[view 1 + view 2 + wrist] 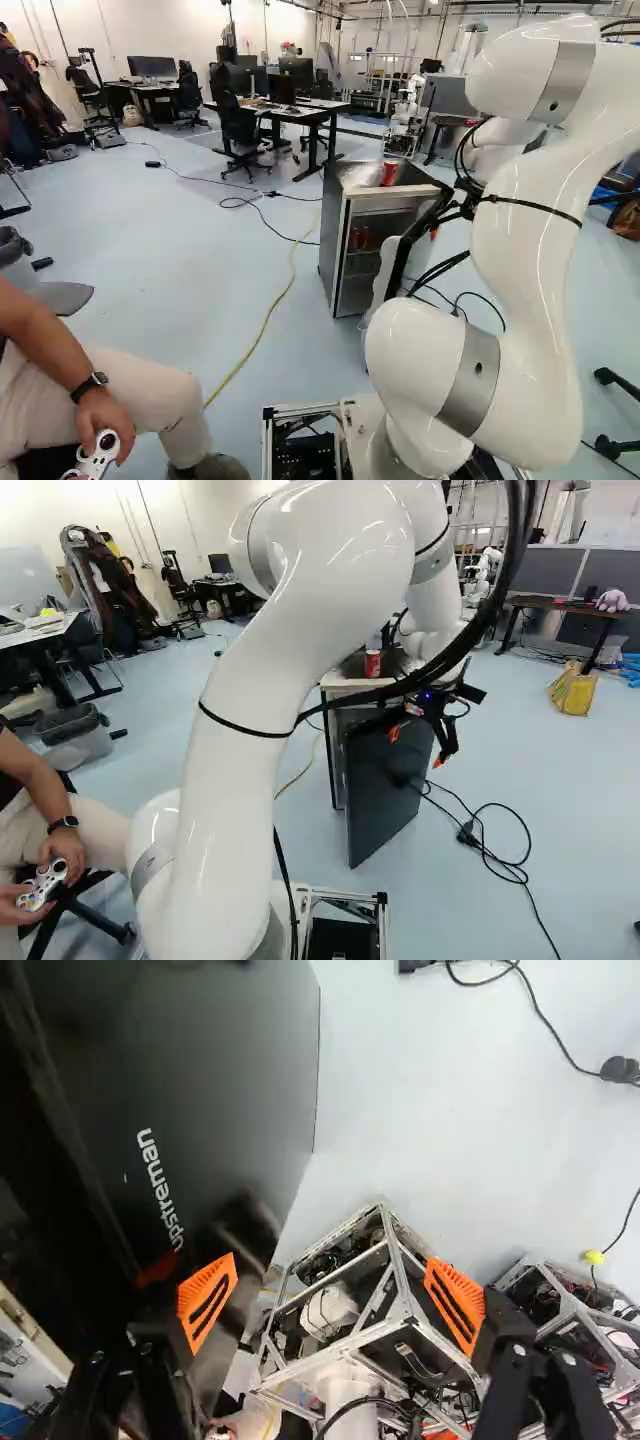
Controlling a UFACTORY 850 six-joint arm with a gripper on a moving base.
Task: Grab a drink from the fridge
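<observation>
Seeing cans (365, 238) inside the fridge (332, 245) takes the left base view.

"How's the arm (245, 750) standing?"

"I've got it rising from its lowest joint (395, 452), folding over high up, then reaching forward and down to the tool (416, 748). Black cables (497, 595) are strapped along it."

"And the tool (331, 1301)?"

"Fingers spread wide on my wrist view, one orange pad facing the other across a broad gap. From the right base view, I see it tipped downward at a slant."
</observation>
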